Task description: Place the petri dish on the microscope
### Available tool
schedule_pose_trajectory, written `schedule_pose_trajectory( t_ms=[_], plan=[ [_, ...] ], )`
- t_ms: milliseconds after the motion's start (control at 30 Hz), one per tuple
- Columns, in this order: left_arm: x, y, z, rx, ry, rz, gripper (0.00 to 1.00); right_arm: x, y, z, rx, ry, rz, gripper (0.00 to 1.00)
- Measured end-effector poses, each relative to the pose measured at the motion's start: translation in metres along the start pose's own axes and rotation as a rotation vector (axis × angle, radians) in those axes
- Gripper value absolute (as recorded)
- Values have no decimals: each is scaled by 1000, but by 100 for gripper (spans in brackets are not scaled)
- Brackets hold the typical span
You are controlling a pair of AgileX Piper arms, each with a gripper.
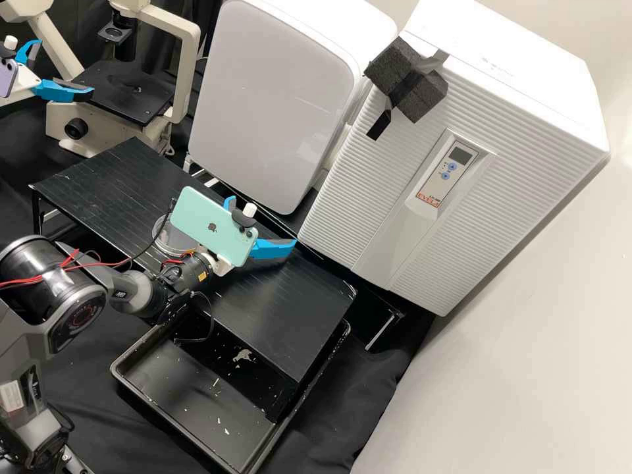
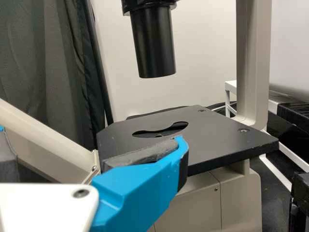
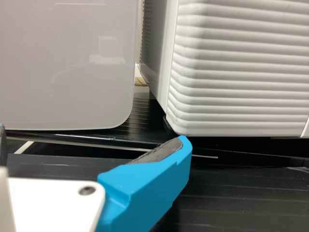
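R arm (image 1: 69, 316), nearest in high view, has R gripper (image 1: 264, 221) w/ fingers apart, empty, above the black table (image 1: 296, 319); petri dish (image 1: 172, 238) sits on it, partly behind the wrist. L gripper (image 1: 66, 68), also spread & empty, is by the microscope stage (image 2: 222, 142). Pick-up step, prob.; next needs R gripper lined up w/ dish, lowered, then closed gently on its rim.

Bright indoor light, dark patches low down.
Wall (image 1: 526, 362) bright beside box (image 1: 368, 191); soft reflections on panel (image 3: 67, 63) next to box; faint sheen on shelf (image 1: 283, 316), deep shadow under box.
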Motion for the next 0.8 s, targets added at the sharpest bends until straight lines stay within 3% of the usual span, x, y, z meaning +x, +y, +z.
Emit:
schedule_pose_trajectory(
  t_ms=[433,600,800],
  plan=[
    [-1,0,2,9,-21,-2,100,0,0,0,0,0,0,100],
    [-13,2,18,-3,-134,3,100,0,0,0,0,0,0,100],
    [-32,13,43,-2,-337,67,100,0,0,0,0,0,0,100]
  ],
)
